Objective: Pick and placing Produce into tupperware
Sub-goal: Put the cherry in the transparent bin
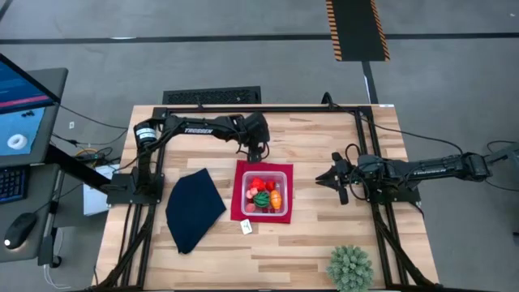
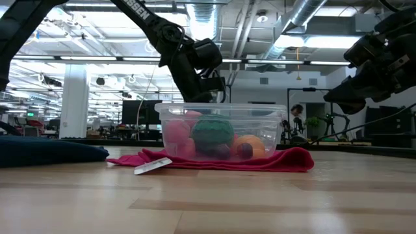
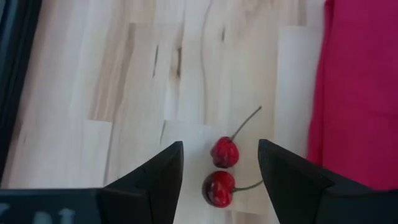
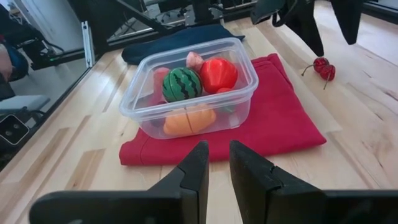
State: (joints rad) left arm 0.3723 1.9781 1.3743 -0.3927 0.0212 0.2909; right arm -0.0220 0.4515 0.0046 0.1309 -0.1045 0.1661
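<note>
— How far along are they, do you reckon?

— Nearly done, I'd say. The tupperware (image 4: 186,93) sits on the red mat (image 4: 273,118) in the middle of the worktop (image 1: 324,243), and most of the produce is already in it: the green striped ball (image 4: 181,84), a red piece (image 4: 218,73), an orange one (image 4: 189,120) and something pink behind.

— So what's left?

— Just the pair of cherries (image 3: 222,171), as far as I can see. They lie on the bare wood just beside the mat, outside the box. The left claw (image 3: 221,165) hangs right over them, fingers wide apart, one on each side, gripping nothing yet.

— And the other arm?

— The right claw (image 4: 214,168) waits off to the side, pointed at the box, fingers narrow and empty.
</note>
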